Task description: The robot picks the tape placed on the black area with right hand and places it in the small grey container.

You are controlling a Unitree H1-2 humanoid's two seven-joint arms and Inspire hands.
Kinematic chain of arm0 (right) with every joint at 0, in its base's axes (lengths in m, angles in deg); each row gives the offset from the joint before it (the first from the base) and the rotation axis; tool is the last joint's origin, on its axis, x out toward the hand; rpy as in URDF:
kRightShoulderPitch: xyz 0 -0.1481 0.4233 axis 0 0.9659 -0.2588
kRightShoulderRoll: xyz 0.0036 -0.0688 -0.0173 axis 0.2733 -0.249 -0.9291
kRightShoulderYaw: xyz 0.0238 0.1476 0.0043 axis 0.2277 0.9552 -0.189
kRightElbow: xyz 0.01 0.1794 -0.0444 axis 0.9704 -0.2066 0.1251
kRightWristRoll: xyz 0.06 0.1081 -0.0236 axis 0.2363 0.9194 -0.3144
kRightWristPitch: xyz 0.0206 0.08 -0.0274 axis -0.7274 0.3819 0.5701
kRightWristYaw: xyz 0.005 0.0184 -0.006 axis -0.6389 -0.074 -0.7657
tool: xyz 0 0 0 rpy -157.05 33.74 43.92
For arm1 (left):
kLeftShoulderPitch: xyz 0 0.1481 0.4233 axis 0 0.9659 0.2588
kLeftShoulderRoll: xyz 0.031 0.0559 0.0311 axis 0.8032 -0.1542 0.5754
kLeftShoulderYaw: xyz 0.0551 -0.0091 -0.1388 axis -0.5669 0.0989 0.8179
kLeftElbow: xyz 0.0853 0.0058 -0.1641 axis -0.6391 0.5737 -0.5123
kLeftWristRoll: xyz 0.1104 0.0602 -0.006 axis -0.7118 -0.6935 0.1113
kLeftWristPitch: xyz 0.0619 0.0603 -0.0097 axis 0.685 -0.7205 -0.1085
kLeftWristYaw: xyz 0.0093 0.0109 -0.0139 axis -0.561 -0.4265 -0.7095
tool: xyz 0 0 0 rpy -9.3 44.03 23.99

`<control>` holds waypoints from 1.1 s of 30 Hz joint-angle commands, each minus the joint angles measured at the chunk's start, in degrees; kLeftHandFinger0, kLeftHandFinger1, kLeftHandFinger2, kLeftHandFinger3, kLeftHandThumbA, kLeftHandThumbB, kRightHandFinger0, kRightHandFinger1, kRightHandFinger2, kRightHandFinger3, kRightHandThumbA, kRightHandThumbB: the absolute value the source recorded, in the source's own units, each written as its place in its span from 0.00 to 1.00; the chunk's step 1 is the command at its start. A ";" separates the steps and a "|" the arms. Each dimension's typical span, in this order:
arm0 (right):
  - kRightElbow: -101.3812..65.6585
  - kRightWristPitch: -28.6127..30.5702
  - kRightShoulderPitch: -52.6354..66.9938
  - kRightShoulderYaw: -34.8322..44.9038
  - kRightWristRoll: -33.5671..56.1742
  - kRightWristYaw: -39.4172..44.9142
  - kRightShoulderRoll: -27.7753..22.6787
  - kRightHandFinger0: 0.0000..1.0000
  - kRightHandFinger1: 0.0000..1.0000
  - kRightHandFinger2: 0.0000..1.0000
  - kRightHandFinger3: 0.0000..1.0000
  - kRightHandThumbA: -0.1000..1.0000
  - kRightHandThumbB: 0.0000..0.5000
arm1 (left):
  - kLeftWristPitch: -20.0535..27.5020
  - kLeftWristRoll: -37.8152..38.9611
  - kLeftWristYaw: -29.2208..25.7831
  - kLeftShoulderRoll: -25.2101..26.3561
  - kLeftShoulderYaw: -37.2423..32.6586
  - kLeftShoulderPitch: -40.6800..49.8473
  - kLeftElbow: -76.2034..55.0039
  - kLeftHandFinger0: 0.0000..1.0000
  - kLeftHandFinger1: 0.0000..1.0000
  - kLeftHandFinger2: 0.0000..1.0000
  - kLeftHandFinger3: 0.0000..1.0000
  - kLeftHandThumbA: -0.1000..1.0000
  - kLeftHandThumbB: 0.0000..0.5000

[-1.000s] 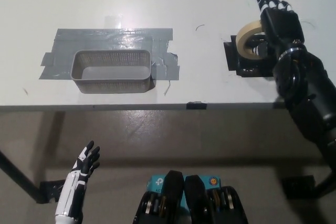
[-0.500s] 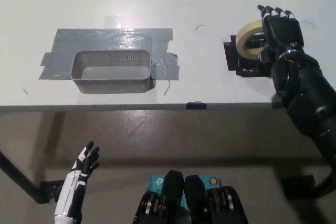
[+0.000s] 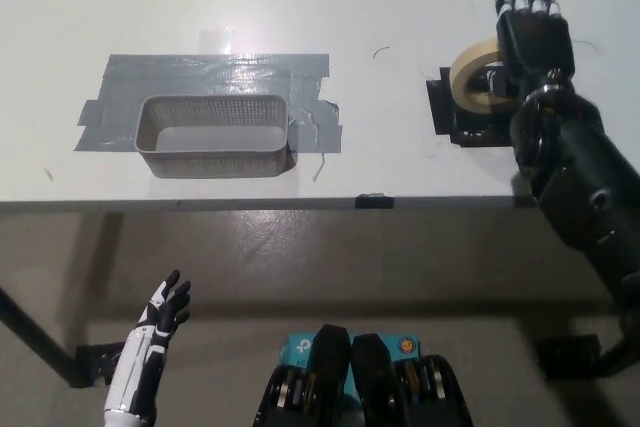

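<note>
A cream roll of tape (image 3: 472,75) stands tilted on edge over the black area (image 3: 462,119) at the table's right. My black right hand (image 3: 532,39) is right beside the roll, on its right, with fingers stretched out and apart; whether it touches the roll I cannot tell. The small grey mesh container (image 3: 214,135) sits on a patch of grey tape at the table's left, with nothing in it. My white left hand (image 3: 162,315) rests low at the lower left, below the table edge, fingers spread.
The white table (image 3: 300,7) ends at a front edge (image 3: 300,203); floor lies below it. A small black tab (image 3: 374,200) sticks to that edge. A dark table leg (image 3: 40,342) runs at the lower left.
My right hand has drifted slightly down and its wrist has turned a little beside the roll. The tape, container and left hand stay where they were.
</note>
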 commanded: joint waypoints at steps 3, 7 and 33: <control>9.52 8.51 -3.68 -2.59 -0.63 -15.04 0.67 0.00 0.12 0.54 0.49 0.00 0.51 | 0.60 0.22 1.03 0.53 -0.61 0.66 -1.73 1.00 1.00 1.00 1.00 0.97 0.13; 12.48 10.17 -2.75 -3.43 0.28 -16.08 -0.03 0.00 0.26 0.75 0.73 0.00 0.45 | 0.25 0.27 1.22 0.62 -0.84 0.44 -1.89 1.00 1.00 1.00 1.00 0.98 0.15; -2.01 16.14 -7.80 -2.87 1.23 -20.75 4.40 0.00 0.39 0.76 0.87 0.00 0.37 | 0.59 0.06 1.68 0.99 -1.11 2.00 -1.86 1.00 1.00 1.00 1.00 0.98 0.11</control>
